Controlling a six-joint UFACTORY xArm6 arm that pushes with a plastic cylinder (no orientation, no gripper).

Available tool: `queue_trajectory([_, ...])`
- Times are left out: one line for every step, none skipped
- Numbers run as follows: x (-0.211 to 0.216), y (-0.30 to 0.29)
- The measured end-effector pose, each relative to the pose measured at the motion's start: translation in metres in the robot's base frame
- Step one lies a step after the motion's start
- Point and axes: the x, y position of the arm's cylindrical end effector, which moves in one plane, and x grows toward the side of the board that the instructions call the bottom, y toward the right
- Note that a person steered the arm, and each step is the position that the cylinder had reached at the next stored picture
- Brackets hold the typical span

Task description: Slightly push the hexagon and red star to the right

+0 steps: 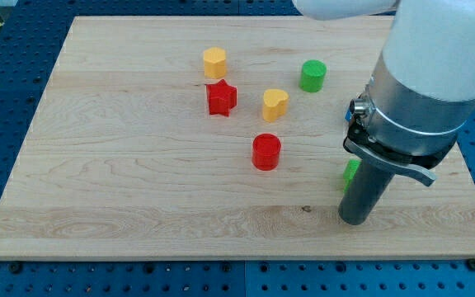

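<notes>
you see my tip (356, 221) resting on the wooden board (122, 190) at about 4 o'clock from centre, well apart from the yellow hexagon (214, 62) and the red star (221, 98) just below it at 11 o'clock. between them and my tip stand a yellow heart (275, 105) and a red cylinder (265, 152). a green cylinder (312, 75) sits at 1 o'clock. another green block (350, 171) is mostly hidden behind the rod, its shape unclear. there is no pincer, only the rod.

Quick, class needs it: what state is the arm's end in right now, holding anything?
My tip: a bare rod, no jaws, holding nothing, beside a partly hidden green block.
</notes>
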Motion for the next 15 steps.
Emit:
queue_trajectory([0.006, -0.015])
queue_trajectory([-0.01, -0.083])
queue_trajectory([-0.059, -0.159])
queue_trajectory([-0.127, -0.239])
queue_trajectory([-0.208, -0.262])
queue_trajectory([-0.258, -0.234])
queue_trajectory([-0.295, -0.2])
queue_trajectory([-0.295, -0.198])
queue_trajectory([-0.295, -0.214])
queue_trajectory([-0.294, -0.215])
queue_trajectory([-0.278, -0.213])
queue_trajectory([-0.275, -0.195])
queue_trajectory([-0.274, -0.172])
queue_trajectory([-0.274, -0.16])
queue_trajectory([-0.267, -0.168])
